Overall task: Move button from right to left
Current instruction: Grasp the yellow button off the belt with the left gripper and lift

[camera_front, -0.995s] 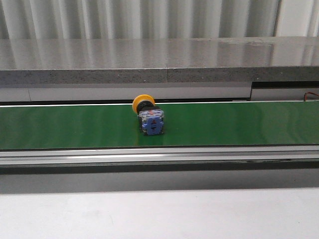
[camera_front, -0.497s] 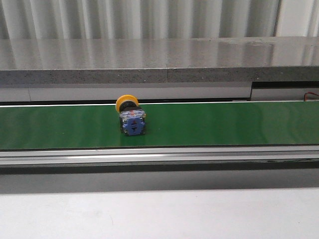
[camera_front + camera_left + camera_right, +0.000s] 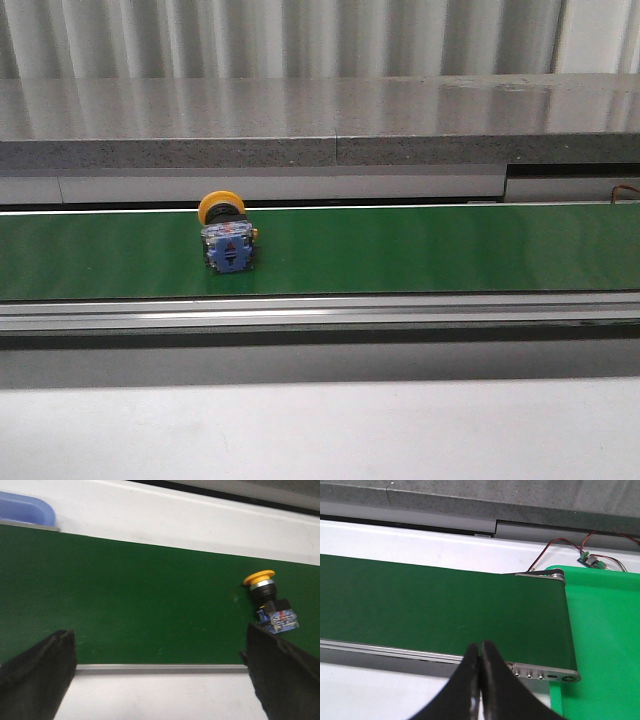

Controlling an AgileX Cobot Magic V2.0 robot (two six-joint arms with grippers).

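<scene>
The button (image 3: pixel 226 236) lies on its side on the green conveyor belt (image 3: pixel 420 250), left of centre, yellow cap toward the back and blue-grey block with a red mark facing me. In the left wrist view the button (image 3: pixel 270 602) rests on the belt just beyond one black finger (image 3: pixel 282 672). My left gripper (image 3: pixel 160 645) stands wide open with only belt and rail between its fingers. My right gripper (image 3: pixel 480 652) is shut on nothing, poised over the belt's near rail. Neither gripper appears in the front view.
A grey stone ledge (image 3: pixel 320 120) runs behind the belt. A metal rail (image 3: pixel 320 312) borders its front, with white table (image 3: pixel 320 430) nearer. A blue bin corner (image 3: pixel 25 510) is in the left wrist view. A green tray (image 3: pixel 602 640) and red wires (image 3: pixel 555 550) sit at the belt's end.
The button has travelled leftward along the belt, keeping its pose. No gripper has entered the front view.
</scene>
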